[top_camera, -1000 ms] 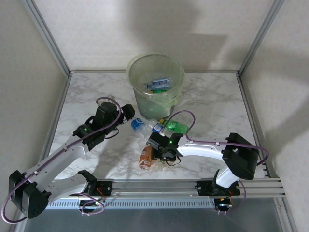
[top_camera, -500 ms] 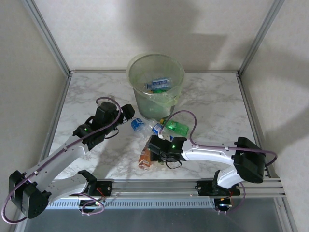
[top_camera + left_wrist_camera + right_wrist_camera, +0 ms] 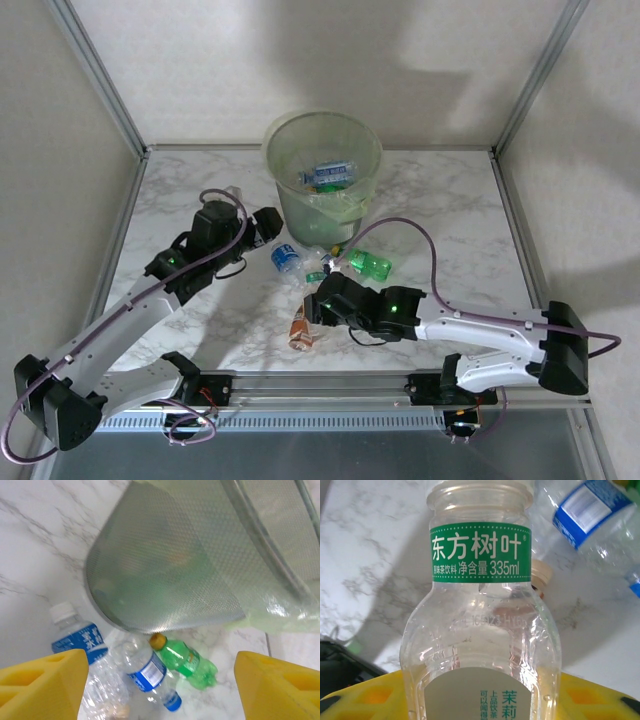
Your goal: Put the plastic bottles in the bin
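The pale-green bin [image 3: 322, 170] stands at the back centre with bottles inside; its wall [image 3: 165, 565] looms in the left wrist view. In front of it lie a white-capped blue-label bottle [image 3: 80, 640], a blue-capped clear bottle [image 3: 147, 672] and a green bottle [image 3: 187, 662]. My left gripper [image 3: 267, 228] hovers left of the bin, open, its yellow fingers [image 3: 45, 680] wide apart with nothing between them. My right gripper [image 3: 322, 300] sits in front of the pile, shut on a clear bottle with a green neck label [image 3: 480, 630]. An orange-label bottle [image 3: 302, 330] lies just below it.
The marble table [image 3: 450, 210] has free room to the right and far left. Metal frame posts [image 3: 100, 80] stand at the back corners. A rail [image 3: 330, 385] runs along the near edge. Behind the held bottle lies another blue-label bottle [image 3: 590, 505].
The right arm has stretched out, its elbow swinging to the right, while its jaws closed on the clear bottle. The left gripper has shifted slightly toward the bin.
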`<control>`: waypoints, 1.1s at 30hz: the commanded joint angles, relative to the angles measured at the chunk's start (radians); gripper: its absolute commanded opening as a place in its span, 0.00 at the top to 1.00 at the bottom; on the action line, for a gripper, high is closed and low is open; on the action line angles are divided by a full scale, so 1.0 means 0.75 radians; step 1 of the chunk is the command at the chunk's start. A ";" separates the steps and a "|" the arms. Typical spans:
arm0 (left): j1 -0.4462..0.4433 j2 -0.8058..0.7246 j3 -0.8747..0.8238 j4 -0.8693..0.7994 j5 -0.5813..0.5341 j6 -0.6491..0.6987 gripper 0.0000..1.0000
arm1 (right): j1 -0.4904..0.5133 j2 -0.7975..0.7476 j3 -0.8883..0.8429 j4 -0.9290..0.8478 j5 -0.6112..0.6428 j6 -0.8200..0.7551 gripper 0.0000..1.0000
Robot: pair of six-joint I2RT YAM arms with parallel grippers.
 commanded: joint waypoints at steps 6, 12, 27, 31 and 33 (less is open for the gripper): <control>0.011 0.020 0.037 -0.004 0.128 0.074 0.24 | 0.020 -0.083 0.063 0.053 0.068 -0.174 0.49; 0.011 0.003 0.024 0.073 0.302 0.082 0.24 | 0.018 -0.059 0.151 0.032 0.095 -0.259 0.48; 0.009 -0.006 0.016 0.070 0.672 0.145 0.27 | 0.007 0.020 0.330 -0.042 0.115 -0.402 0.48; 0.008 -0.010 0.001 0.098 0.728 0.128 0.25 | 0.006 0.044 0.344 -0.036 0.111 -0.403 0.48; 0.009 -0.001 0.003 0.074 0.731 0.143 0.25 | 0.007 0.044 0.348 -0.027 0.110 -0.408 0.48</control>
